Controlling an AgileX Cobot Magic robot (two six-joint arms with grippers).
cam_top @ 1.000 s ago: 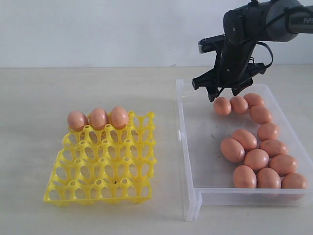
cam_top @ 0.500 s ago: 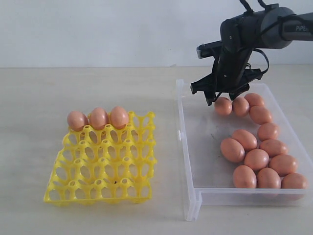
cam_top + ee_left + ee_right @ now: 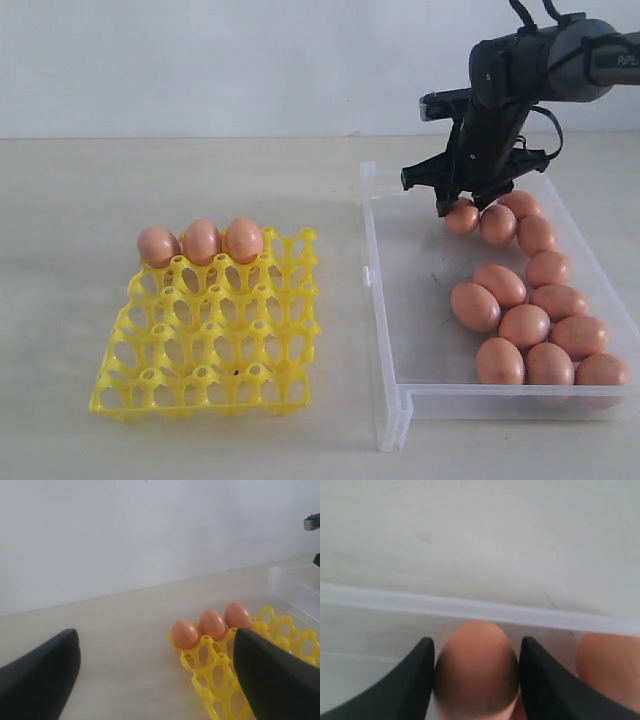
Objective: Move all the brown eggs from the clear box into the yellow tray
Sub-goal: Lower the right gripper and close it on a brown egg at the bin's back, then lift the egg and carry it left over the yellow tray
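Pale counter (image 3: 200, 445), white wall. Right gripper (image 3: 462, 211) is pinching a brown egg (image 3: 476, 670) at the far end of the clear box (image 3: 415, 300). It looks light, smooth and fragile, so gripping gently across the middle. Left gripper (image 3: 156, 655) is hanging spread.

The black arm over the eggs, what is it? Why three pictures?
That is a robot arm. The wide picture comes from a camera off the arms: a yellow tray with three brown eggs, a clear box with many more. The other two come from cameras on the robot's wrists. The right hand reaches into the box; its camera shows two black fingers against either side of one egg. The left hand is open, empty, facing the tray.
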